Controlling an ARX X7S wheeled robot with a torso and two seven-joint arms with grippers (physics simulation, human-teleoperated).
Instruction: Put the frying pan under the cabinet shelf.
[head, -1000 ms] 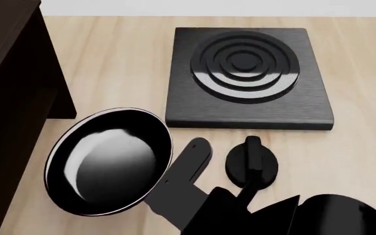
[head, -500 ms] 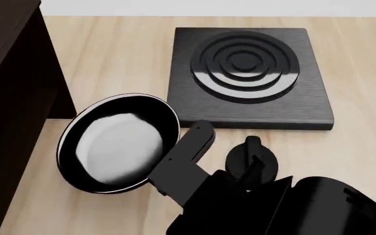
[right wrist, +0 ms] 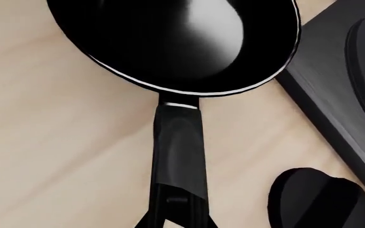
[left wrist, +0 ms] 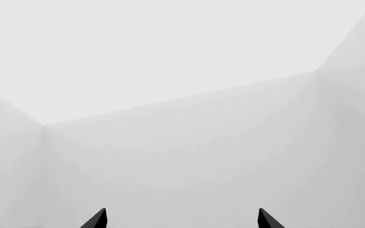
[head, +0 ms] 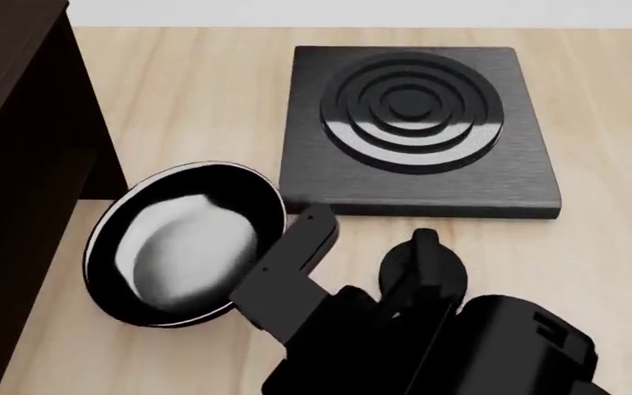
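Right pincer [right wrist: 176,216] grips the frying pan [head: 184,243] handle; no writing readable.

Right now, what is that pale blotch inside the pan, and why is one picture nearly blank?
Head view: the blotch is a soft reflection on the frying pan's glossy inside; the burner plate glints too. Right wrist view: same sheen. Left wrist view: only pale walls and the left gripper's dark tips.

Light is even and bright, with sharp, noiseless rendering and no blur or edge distortion. A broad pale glare sits inside the frying pan [head: 184,247], and curved highlights streak the burner plate [head: 415,123] beside it. Shadows beneath both are faint.
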